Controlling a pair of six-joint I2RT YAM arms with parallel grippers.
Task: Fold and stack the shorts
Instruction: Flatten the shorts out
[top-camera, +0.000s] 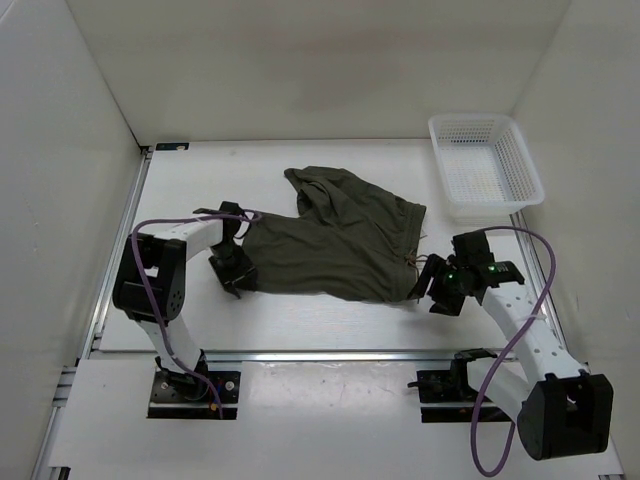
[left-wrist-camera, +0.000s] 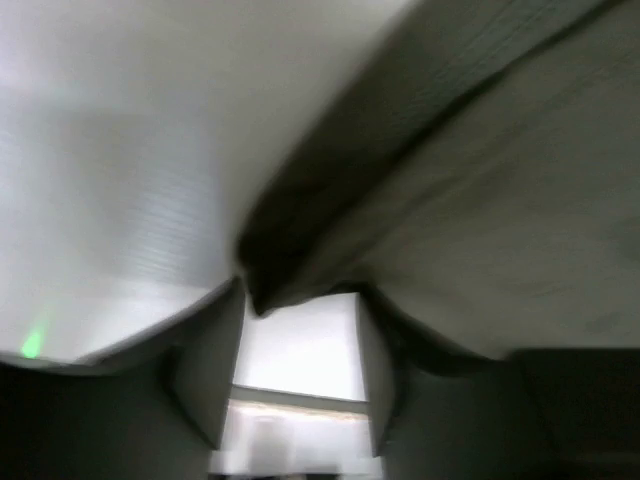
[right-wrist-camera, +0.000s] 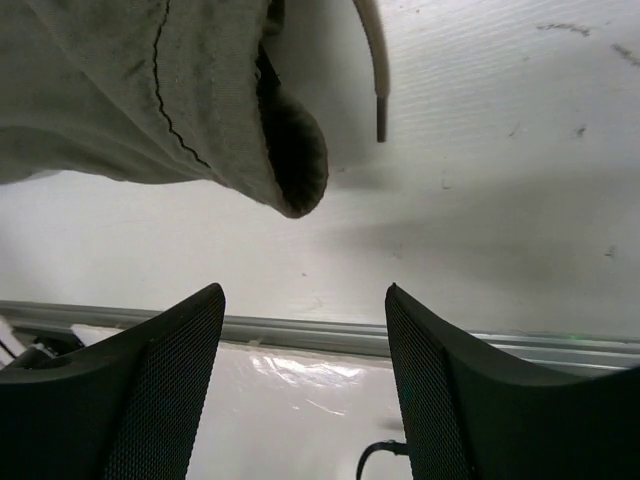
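Closest in its own wrist view, the left gripper (left-wrist-camera: 300, 300) stands with jaws parted and grasps nothing; the hem of the shorts (top-camera: 335, 245) lies just at its tips. One pair lies spread on the table (top-camera: 300, 325), its long axis running left to right between the two grippers. At the waistband end the right gripper (right-wrist-camera: 300, 290) also gapes empty, with the cord (right-wrist-camera: 375, 60) just ahead. Each arm is nearest its own end. One basket (top-camera: 485, 165) sits far right.
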